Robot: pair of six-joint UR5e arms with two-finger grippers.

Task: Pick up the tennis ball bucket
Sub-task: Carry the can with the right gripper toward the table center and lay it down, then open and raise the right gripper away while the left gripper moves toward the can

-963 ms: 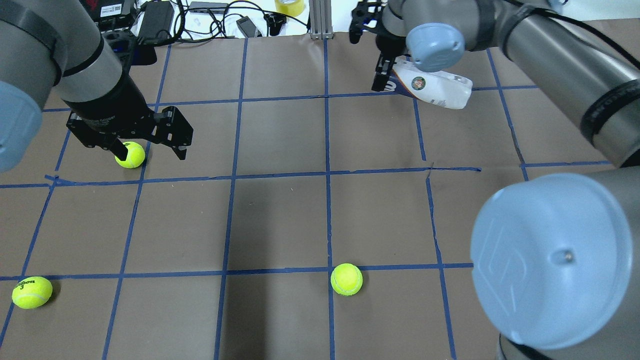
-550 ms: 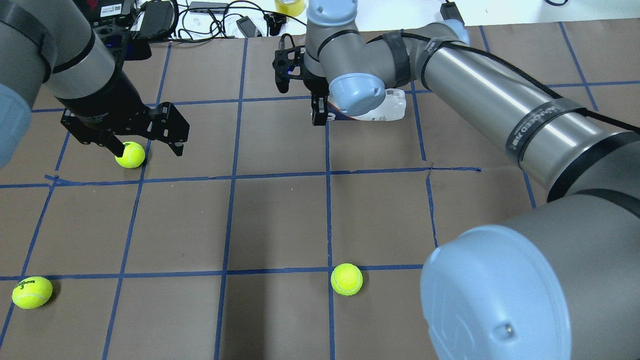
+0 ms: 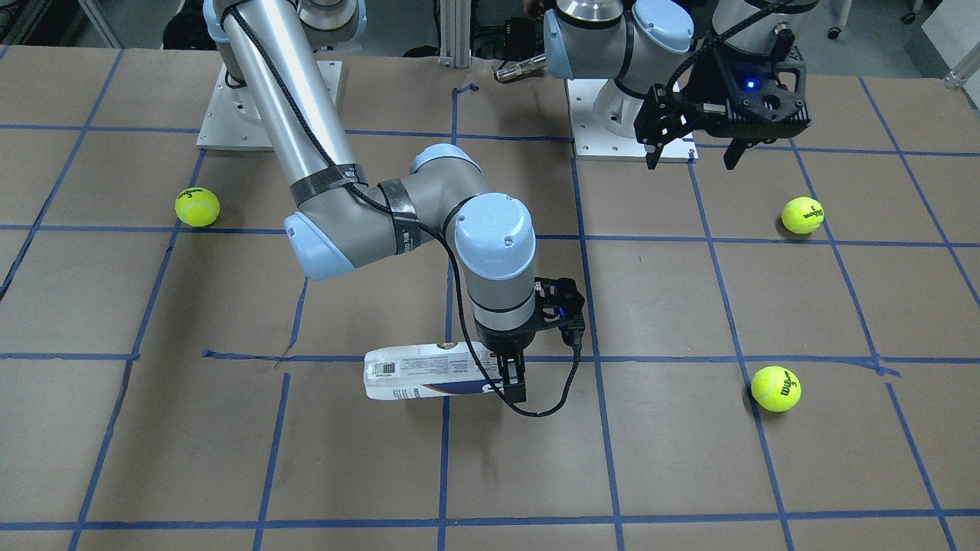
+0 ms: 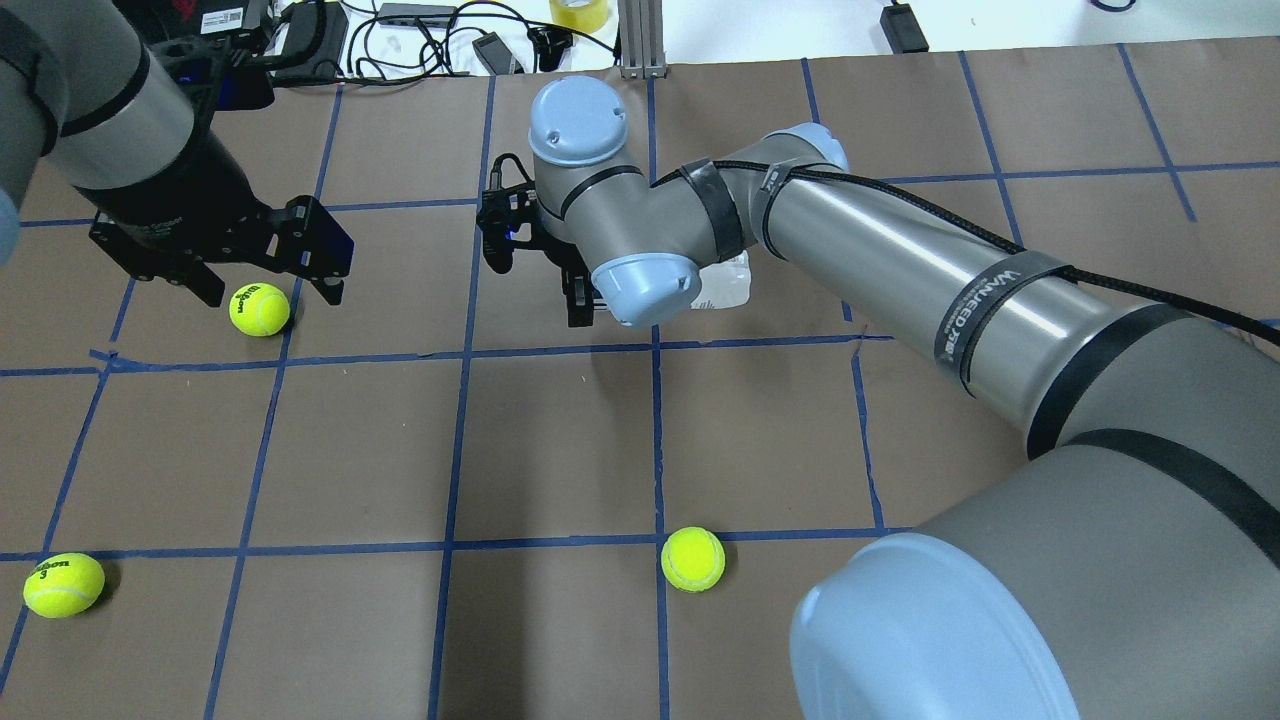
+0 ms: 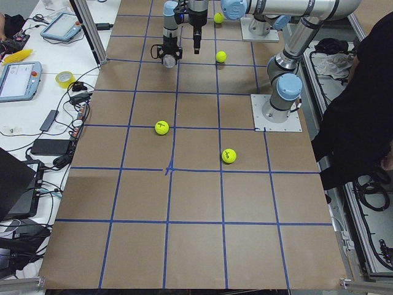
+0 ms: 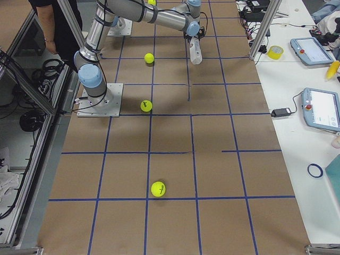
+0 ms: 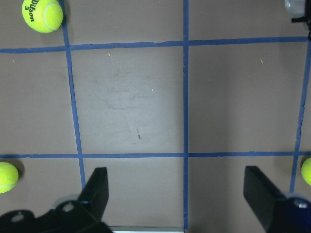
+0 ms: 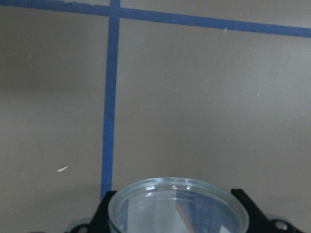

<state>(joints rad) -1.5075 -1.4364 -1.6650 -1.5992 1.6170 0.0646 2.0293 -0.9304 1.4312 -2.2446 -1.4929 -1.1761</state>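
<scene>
The tennis ball bucket, a clear can with a white and navy label and a barcode, is held level in my right gripper, which is shut on its open end. In the overhead view the right gripper is near the table's middle back, and the arm hides most of the can. The right wrist view shows the can's clear rim between the fingers. My left gripper is open and empty, hovering above bare table between the tennis balls. Its fingers stand wide apart.
Three tennis balls lie at the left, near left and near middle. Cables, a tape roll and a metal post line the far edge. A person stands beside the robot's end.
My right arm has carried the can from the far right to the left and nearer, to the table's middle. My left gripper has drifted slightly left, still open.
</scene>
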